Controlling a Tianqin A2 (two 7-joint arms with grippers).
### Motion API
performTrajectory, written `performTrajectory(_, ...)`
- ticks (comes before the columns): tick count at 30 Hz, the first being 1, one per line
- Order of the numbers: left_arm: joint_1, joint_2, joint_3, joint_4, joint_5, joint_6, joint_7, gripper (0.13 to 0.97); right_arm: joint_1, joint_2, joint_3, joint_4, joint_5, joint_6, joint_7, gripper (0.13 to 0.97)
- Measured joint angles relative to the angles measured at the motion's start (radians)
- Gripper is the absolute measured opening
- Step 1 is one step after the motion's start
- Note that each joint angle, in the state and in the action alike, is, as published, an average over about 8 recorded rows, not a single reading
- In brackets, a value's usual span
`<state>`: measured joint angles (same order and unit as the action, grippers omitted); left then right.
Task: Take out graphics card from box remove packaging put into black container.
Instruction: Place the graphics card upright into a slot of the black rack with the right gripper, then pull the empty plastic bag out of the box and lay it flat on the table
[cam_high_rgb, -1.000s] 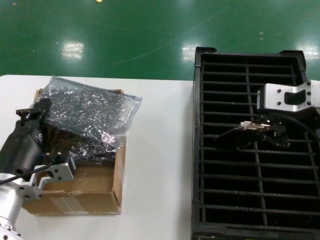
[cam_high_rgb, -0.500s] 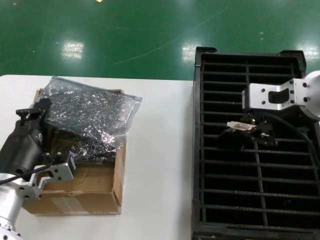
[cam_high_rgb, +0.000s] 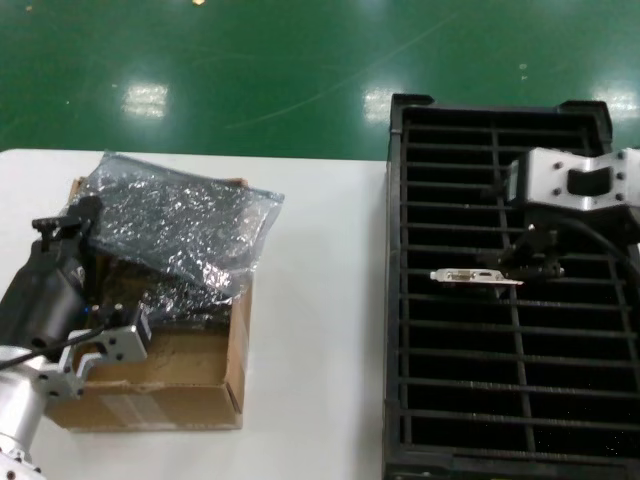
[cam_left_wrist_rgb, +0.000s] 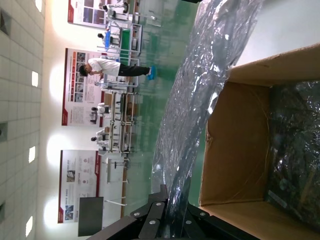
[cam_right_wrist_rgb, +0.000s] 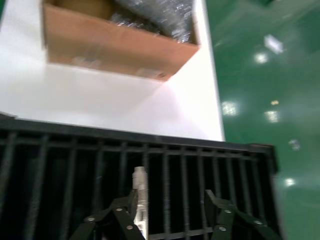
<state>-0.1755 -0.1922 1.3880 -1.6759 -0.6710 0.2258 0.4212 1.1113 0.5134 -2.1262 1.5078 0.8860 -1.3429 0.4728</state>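
Graphics card (cam_high_rgb: 468, 277): sitting edge-up in a slot of the black container (cam_high_rgb: 420, 300), silver bracket showing.
Right gripper (cam_right_wrist_rgb: 170, 220): hovering above the card, jaws apart, card beside one finger.
Left gripper (cam_left_wrist_rgb: 167, 222): pinching the packaging (cam_high_rgb: 175, 225) over the box (cam_high_rgb: 190, 385), jaws clamped.
Advice: lifting straight up, avoiding snagging the bracket or ribs.

one graphics card (cam_high_rgb: 476, 277), one cardboard box (cam_high_rgb: 190, 372), two anti-static bags (cam_high_rgb: 175, 225), one black container (cam_high_rgb: 450, 400), two end effectors
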Motion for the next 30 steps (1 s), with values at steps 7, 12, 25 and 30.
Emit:
performTrajectory(7, 0.000, 0.000, 0.000, 0.000, 0.000, 0.000, 0.000, 0.139, -0.172, 0.087, 0.150, 0.092, 0.095, 0.178, -0.020, 0.488)
performTrajectory(12, 0.000, 0.000, 0.000, 0.000, 0.000, 0.000, 0.000, 0.139, -0.329, 0.122, 0.264, 0.121, 0.168, 0.335, -0.035, 0.619)
performTrajectory(25, -0.016, 0.032, -0.023, -0.015, 0.013, 0.063, -0.032, 0.139, -0.465, 0.129, 0.358, 0.128, 0.226, 0.478, -0.047, 0.853)
performTrajectory(30, -0.067, 0.112, -0.080, -0.054, 0.039, 0.256, -0.181, 0.139, -0.465, 0.129, 0.358, 0.128, 0.226, 0.478, -0.047, 0.908)
